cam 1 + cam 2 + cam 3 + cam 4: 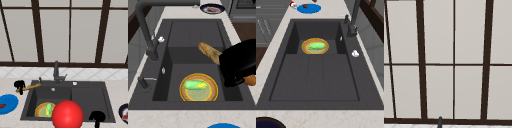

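Left of the sink (110,100), the left hand (19,85) grips a baguette (31,87).

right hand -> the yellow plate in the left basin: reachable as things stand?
Probably yes, hedged. The right hand hovers at the sink's front edge, holding nothing I can see. The yellow plate lies uncovered in the left basin; the red ball sits between them in the front view.

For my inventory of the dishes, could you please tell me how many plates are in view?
3: a blue plate on the counter left of the sink, a yellow-rimmed plate in the left basin, and a dark plate on the counter at the right. The red ball may hide more.
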`<move>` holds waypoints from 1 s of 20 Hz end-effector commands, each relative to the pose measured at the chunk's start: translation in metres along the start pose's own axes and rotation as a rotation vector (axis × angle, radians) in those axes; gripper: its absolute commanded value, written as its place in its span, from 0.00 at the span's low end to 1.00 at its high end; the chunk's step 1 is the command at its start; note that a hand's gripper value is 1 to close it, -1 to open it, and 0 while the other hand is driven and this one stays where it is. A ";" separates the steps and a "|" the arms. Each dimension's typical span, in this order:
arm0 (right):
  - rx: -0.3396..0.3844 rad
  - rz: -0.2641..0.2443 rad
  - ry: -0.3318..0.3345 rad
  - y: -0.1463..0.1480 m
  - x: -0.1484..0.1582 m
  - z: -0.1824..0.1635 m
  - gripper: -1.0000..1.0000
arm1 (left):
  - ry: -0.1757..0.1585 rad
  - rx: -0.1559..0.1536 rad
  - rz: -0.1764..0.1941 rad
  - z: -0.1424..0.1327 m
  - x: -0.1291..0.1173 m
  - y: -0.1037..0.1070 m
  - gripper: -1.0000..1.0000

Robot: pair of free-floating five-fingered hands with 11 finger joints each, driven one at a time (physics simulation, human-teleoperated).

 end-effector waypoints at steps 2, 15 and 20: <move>0.000 0.000 0.000 0.000 0.000 0.000 0.50 | -0.069 -0.027 -0.051 0.021 0.001 0.002 1.00; 0.000 0.000 0.000 0.000 0.000 0.000 0.50 | -0.063 -0.034 -0.056 0.084 0.002 0.004 1.00; 0.000 0.000 0.000 0.000 0.000 0.000 0.50 | -0.033 -0.033 -0.057 0.115 0.014 -0.003 1.00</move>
